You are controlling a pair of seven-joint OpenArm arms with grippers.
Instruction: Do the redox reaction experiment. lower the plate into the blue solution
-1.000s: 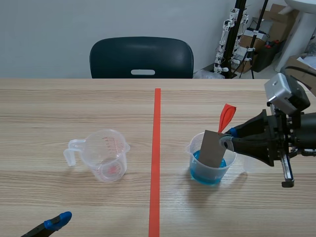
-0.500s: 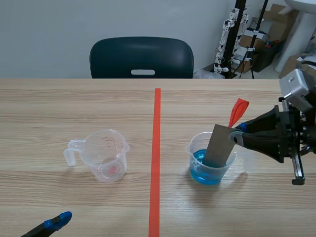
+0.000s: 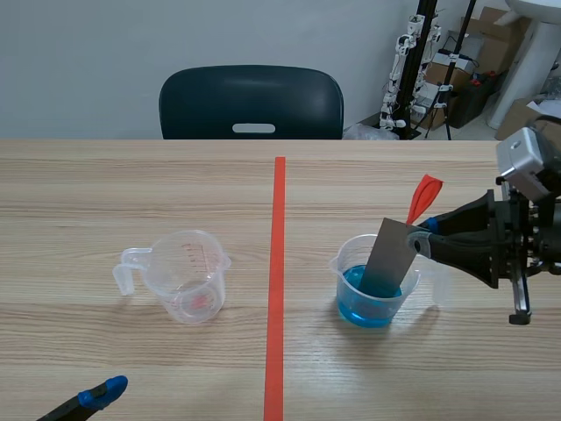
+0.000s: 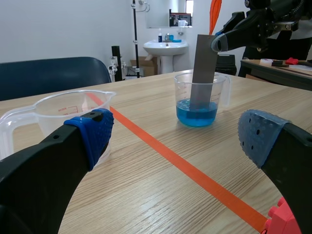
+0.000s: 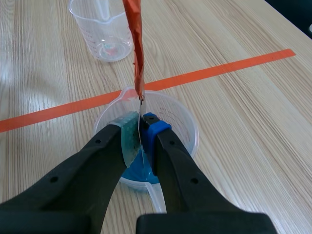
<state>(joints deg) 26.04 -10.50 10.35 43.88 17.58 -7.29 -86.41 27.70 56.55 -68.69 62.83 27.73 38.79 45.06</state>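
Pinching the plate (image 3: 390, 256), seemingly dipped: right fingers (image 5: 155, 126).

Two clear plastic measuring cups are on the counter (image 3: 105, 175): one empty cup (image 3: 188, 279) and one filled cup (image 3: 372, 307) that holds a single pool of blue solution (image 3: 355, 282). There is one grey plate (image 3: 390, 259), one orange-red strip (image 3: 424, 197) at its top, and one dark chair (image 3: 252, 101).

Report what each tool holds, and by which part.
Right tool pinches the grey plate at its upper end; left tool is open, holding nothing.
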